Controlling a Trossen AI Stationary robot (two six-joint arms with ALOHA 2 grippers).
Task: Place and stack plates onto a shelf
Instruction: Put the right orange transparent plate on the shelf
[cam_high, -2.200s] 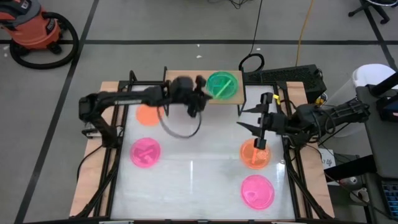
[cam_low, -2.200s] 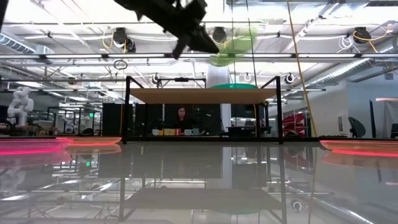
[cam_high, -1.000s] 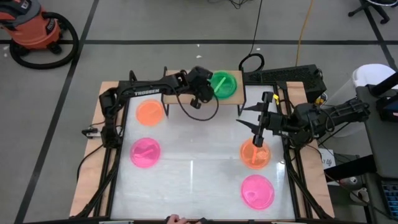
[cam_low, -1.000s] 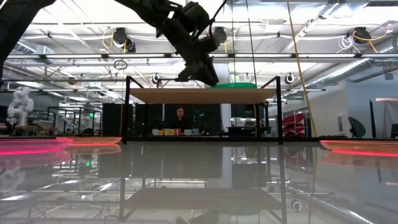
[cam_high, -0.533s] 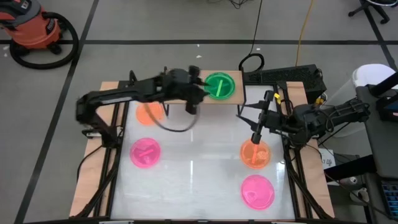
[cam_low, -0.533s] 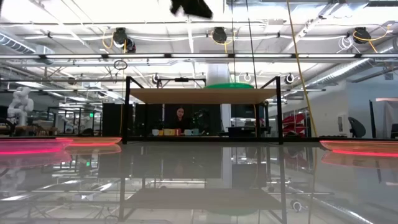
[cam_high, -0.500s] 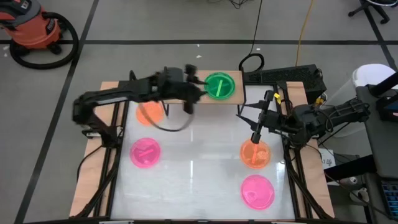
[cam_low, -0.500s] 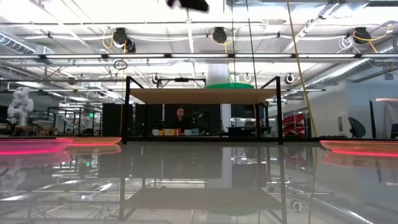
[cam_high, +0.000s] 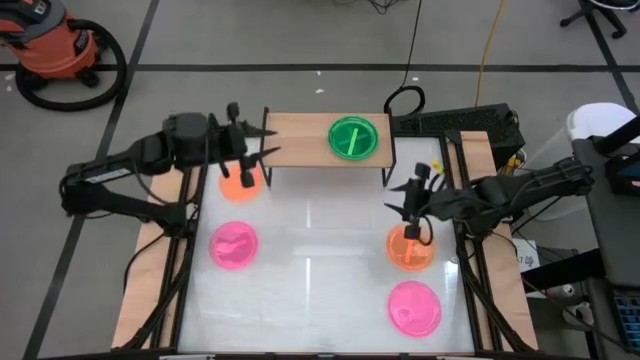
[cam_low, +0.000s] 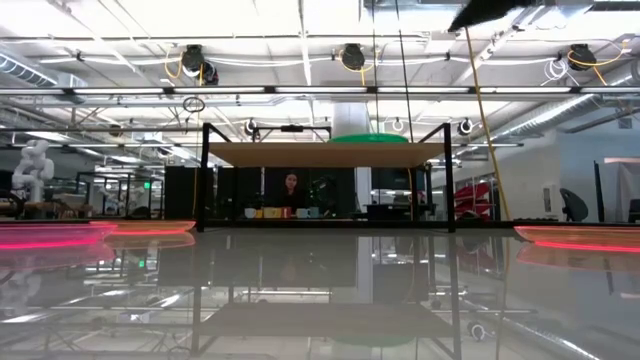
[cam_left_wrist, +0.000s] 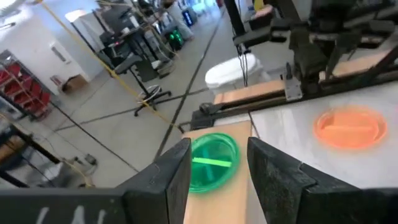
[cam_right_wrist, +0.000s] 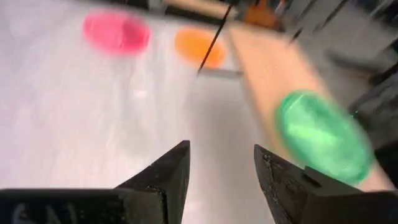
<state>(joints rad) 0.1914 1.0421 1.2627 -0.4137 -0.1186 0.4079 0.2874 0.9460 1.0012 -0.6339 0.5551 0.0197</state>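
High view: with the green plate (cam_high: 353, 138) on the shelf (cam_high: 300, 128), my left gripper (cam_high: 246, 160), fingers apart and empty, is high up at the left end of the shelf; the right gripper must next grasp the orange plate (cam_high: 240, 183) under it.

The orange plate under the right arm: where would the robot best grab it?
Probably at the rim. The orange plate lies flat on the white table, so only its raised edge offers a hold. The open right gripper would come from above, one finger inside the rim, one outside.
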